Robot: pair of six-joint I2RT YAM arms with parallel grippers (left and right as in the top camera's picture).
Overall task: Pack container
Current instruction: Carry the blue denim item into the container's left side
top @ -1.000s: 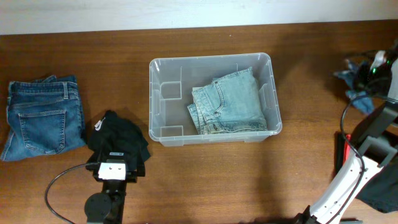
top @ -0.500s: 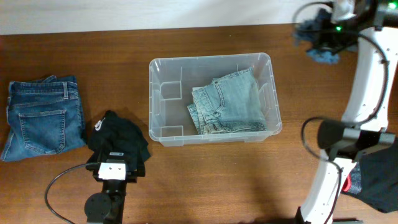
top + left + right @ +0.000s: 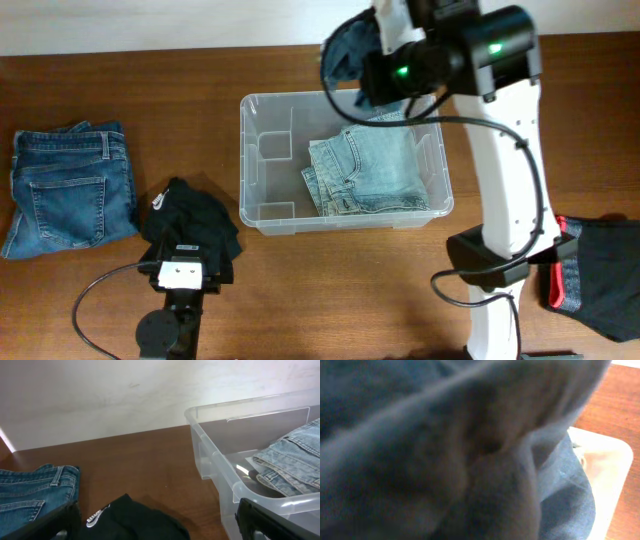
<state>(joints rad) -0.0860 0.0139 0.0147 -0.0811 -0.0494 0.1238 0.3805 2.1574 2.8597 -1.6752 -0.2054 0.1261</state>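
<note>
Blue-grey cloth (image 3: pixel 343 45), soft and floppy, clenched in my right pincer (image 3: pixel 368 78), upper centre. The container (image 3: pixel 243 160) sits mid-frame below: stiff, light, slick plastic. I'd judge its rolled rim the best hold.

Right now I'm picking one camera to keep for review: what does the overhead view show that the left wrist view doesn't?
Only overhead: the right arm holding a dark blue garment above the far rim of the container, and a dark cloth at the table's right edge. Only left wrist: its own black fingers, spread wide. Both: the container, the light jeans inside it, the dark jeans and the black garment.
</note>
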